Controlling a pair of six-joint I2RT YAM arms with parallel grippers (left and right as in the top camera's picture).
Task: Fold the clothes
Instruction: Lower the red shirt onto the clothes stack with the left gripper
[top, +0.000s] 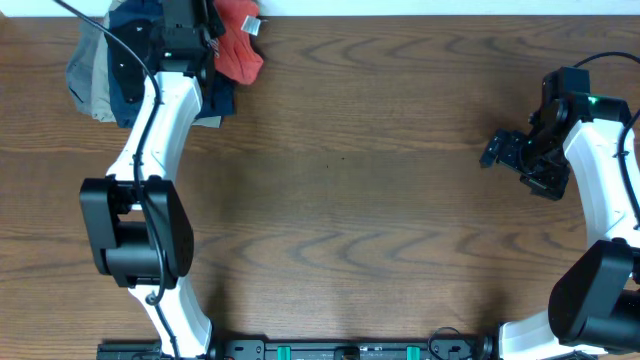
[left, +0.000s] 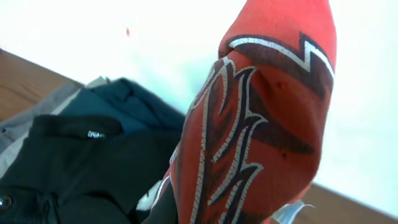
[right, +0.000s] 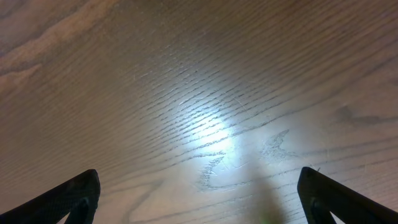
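1. The left claw (top: 212, 38) pinches the coral-red cotton T-shirt (top: 240, 55) at the far edge of the brown wooden table (top: 350, 200), beside dark folded garments (top: 125, 75), probably to lay it on them.
2. The right claw (top: 497, 150) hangs spread and empty.
3. The white-outlined lettering (left: 249, 143) and white neck label (top: 250, 25) are not readable.

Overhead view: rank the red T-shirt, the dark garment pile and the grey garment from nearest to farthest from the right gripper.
1. red T-shirt, top of the view, right of the pile.
2. dark garment pile, top left, beside the T-shirt.
3. grey garment, leftmost, at the pile's outer edge.
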